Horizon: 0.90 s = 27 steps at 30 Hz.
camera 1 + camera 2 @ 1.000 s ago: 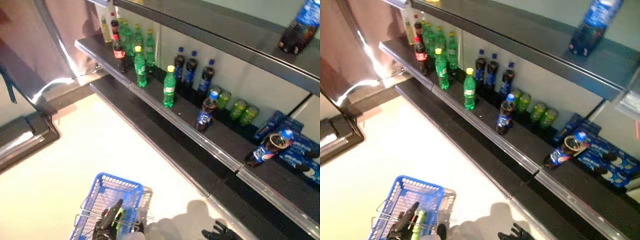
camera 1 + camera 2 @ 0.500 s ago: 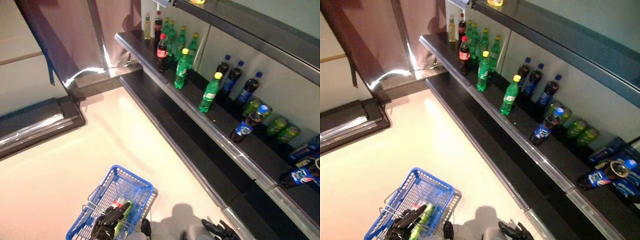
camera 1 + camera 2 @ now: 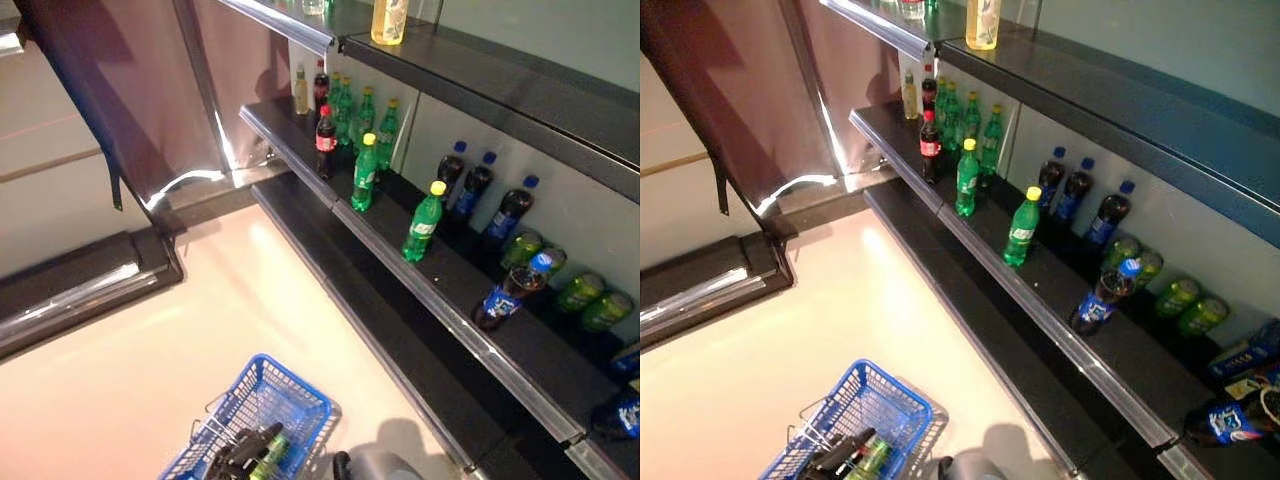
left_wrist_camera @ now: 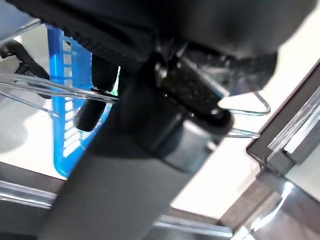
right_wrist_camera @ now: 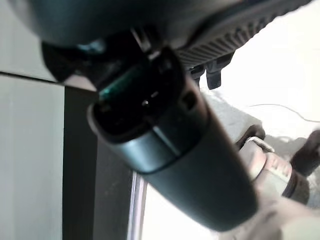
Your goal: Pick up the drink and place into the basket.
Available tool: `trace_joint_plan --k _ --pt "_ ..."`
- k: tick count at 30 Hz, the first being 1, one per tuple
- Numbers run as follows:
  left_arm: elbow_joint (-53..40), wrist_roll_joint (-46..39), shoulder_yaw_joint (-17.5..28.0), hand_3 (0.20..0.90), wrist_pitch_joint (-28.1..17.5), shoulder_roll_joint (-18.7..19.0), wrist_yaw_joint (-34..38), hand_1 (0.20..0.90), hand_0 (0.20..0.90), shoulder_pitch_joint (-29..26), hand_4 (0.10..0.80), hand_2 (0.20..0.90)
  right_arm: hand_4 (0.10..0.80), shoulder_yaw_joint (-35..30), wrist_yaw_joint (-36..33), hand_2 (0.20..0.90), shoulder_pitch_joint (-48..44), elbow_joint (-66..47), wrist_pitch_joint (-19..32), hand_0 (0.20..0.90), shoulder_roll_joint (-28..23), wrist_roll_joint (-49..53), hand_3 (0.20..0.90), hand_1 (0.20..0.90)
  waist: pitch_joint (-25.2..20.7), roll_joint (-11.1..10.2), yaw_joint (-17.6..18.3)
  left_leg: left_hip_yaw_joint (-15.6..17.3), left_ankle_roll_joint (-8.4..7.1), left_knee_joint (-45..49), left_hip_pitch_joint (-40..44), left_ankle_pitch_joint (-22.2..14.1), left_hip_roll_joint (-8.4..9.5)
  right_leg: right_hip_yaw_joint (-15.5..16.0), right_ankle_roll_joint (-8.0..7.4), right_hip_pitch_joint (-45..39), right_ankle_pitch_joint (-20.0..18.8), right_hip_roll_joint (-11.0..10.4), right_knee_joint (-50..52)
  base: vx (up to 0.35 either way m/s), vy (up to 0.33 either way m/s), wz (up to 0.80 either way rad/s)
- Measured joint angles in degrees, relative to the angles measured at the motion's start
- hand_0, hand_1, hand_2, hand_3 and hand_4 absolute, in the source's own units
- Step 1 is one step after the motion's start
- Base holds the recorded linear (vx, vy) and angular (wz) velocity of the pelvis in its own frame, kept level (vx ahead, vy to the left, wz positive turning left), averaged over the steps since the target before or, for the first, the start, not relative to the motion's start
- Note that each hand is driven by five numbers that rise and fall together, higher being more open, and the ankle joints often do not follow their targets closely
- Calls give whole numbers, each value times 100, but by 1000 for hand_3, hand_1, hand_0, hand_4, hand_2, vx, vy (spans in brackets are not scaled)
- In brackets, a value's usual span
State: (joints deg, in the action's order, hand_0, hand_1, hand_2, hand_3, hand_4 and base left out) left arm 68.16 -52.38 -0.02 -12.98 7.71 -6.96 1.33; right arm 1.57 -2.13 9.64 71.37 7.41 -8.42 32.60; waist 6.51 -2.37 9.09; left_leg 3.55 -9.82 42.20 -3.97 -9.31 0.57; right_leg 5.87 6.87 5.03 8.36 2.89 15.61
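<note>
A blue wire basket hangs low in front of me, and a green drink bottle lies inside it. My left hand is curled round the basket's wire handle; the wrist view shows its fingers wrapped over the wires. My right hand appears as a dark bulk in its own wrist view, holding nothing that I can see. On the dark shelf to my right stand green bottles with yellow caps, a red-capped cola bottle and a leaning blue-capped bottle.
More dark bottles and green cans line the back of that shelf. An upper shelf carries a yellow bottle. A lower dark ledge runs along the pale floor. A dark panel stands to the left.
The whole picture has shifted, so the camera moved: the shelf now sits further right and lower. The right hand has dropped partly out of the eye views. The basket stays in my left hand.
</note>
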Motion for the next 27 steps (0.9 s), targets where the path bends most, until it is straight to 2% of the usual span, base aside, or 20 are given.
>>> trace_joint_plan --k 1,2,4,5,7,8,9,10,12,14,15,16,17,18,20,21,22,23,25,27 --pt "-1 -54 80 200 -37 -25 10 300 300 -84 100 300 800 21 -40 900 14 -3 12 900 -60 -212 900 900 17 -13 -11 -8 -188 434 -85 419 13 -9 28 -259 -40 11 -196 349 21 -10" --pt "-2 -111 95 200 -69 -52 36 300 300 -86 100 300 800 44 -60 900 19 -7 37 900 -111 -336 900 900 16 -2 -32 7 -172 611 -131 541 16 -30 46 -352 -73 -2 -258 321 28 -35" --pt "-171 -114 72 200 -141 -88 35 300 300 36 100 300 800 262 -119 900 -56 -154 97 900 -358 -547 900 900 35 40 -177 -12 166 633 -501 374 -28 -382 55 -627 -108 83 -527 388 92 -60" --pt "-226 -145 72 200 -162 -66 35 300 300 1 100 300 800 309 -108 900 -183 -136 90 900 -429 -545 900 900 123 -3 -343 11 372 276 -672 259 -18 -652 49 -737 -183 100 -661 419 184 -83" --pt "-384 -304 152 200 -266 -21 -17 300 300 -3 100 300 800 348 -100 900 -425 -159 110 900 -513 -543 900 900 227 -70 -535 -34 398 -881 -768 272 -127 -935 44 -959 -270 142 -933 513 322 -93" --pt "-383 -320 236 200 -277 9 -33 300 300 12 100 300 800 359 -88 900 -519 -151 179 900 -546 -539 900 900 243 -76 -579 -90 534 -1779 -719 364 -277 -1033 29 -1076 -269 198 -1081 442 308 -69" --pt "-382 -332 297 200 -278 1 -41 300 300 5 100 300 800 354 -78 900 -557 -151 198 900 -560 -537 900 900 217 -55 -591 -113 568 -2404 -658 446 -384 -1143 11 -1191 -278 239 -1120 576 396 -68" --pt "-363 -365 385 200 -268 12 -54 300 300 56 100 300 800 322 -69 900 -646 -186 225 900 -580 -530 900 900 218 -36 -593 -251 554 -3720 -428 735 -568 -1259 5 -1266 -272 324 -1252 559 400 -56" --pt "-309 -481 448 200 -232 -19 -62 300 300 37 100 300 800 234 -32 900 -690 -180 242 900 -571 -559 900 900 237 -61 -649 -722 509 -4414 -401 1061 -889 -1654 -131 -1473 -138 331 -1343 610 538 -78" --pt "-284 -553 568 200 -243 -11 -121 300 300 -5 100 300 800 195 -20 900 -702 -108 236 900 -569 -567 900 900 270 -113 -699 -833 480 -4418 -379 1143 -987 -1882 -197 -1538 -98 266 -1365 477 604 -77" --pt "-283 -552 564 200 -242 -31 -140 300 300 -96 100 300 800 20 -11 900 -722 28 211 900 -573 -567 900 900 287 -105 -742 -769 577 -4518 -132 1229 -1017 -2042 -320 -1590 -18 181 -1363 416 587 -86" --pt "-238 -550 517 200 -191 -57 -124 300 300 -143 100 300 800 -122 -6 900 -685 73 170 900 -614 -564 900 900 334 -40 -675 -497 443 -4663 166 1859 -1002 -1980 -541 -1764 129 57 -1340 399 592 -80" --pt "-149 -547 511 200 -125 -34 -95 300 300 -153 100 300 800 -149 -22 900 -628 94 155 900 -565 -554 900 900 365 -93 -598 -409 292 -4685 314 1862 -848 -1898 -756 -1794 268 -120 -1167 380 559 -41" --pt "-63 -544 484 200 -55 -11 -45 300 300 -236 100 300 800 -172 -13 900 -518 92 129 900 -490 -555 900 900 410 -140 -524 -386 422 -4667 415 1780 -695 -1671 -932 -1727 376 -266 -776 373 546 2" --pt "63 -531 197 200 50 -26 -14 300 300 -367 100 300 800 -183 -16 900 -243 165 102 900 -327 -493 900 900 418 -203 -488 -237 718 -4485 464 1545 -348 -1222 -1101 -1599 484 -628 -185 400 614 15" --pt "57 -533 72 200 57 -29 -13 300 300 -326 100 300 800 -217 -11 900 -208 187 59 900 -236 -494 900 900 454 -159 -502 -70 868 -4590 598 1467 -269 -1000 -1131 -1346 481 -749 394 378 591 -34" --pt "32 -524 16 200 64 -34 -23 300 300 -193 100 300 800 -183 5 900 -186 155 60 900 -127 -530 900 900 526 -74 -502 143 1036 -4712 842 1400 -182 -543 -1149 -811 378 -964 1503 304 397 -67" --pt "33 -506 13 200 81 -39 -22 300 300 -78 100 300 800 -113 -6 900 -158 32 74 900 -62 -533 900 900 568 -18 -490 226 1116 -4715 944 1312 -131 -347 -1120 -517 490 -1083 1942 271 247 -61" --pt "19 -454 -124 200 96 -17 -78 300 300 -3 100 300 800 7 -93 900 4 -325 123 900 -86 -423 900 900 606 118 -337 265 1116 -4716 937 1237 -130 -223 -1118 -227 663 -889 1585 187 111 -18" --pt "17 -448 -96 200 97 35 -86 300 300 -50 100 300 800 108 -130 900 28 -414 129 900 -49 -312 900 900 620 111 -326 264 1171 -4707 928 1257 -134 -21 -1073 -60 635 -721 1008 138 68 -8"
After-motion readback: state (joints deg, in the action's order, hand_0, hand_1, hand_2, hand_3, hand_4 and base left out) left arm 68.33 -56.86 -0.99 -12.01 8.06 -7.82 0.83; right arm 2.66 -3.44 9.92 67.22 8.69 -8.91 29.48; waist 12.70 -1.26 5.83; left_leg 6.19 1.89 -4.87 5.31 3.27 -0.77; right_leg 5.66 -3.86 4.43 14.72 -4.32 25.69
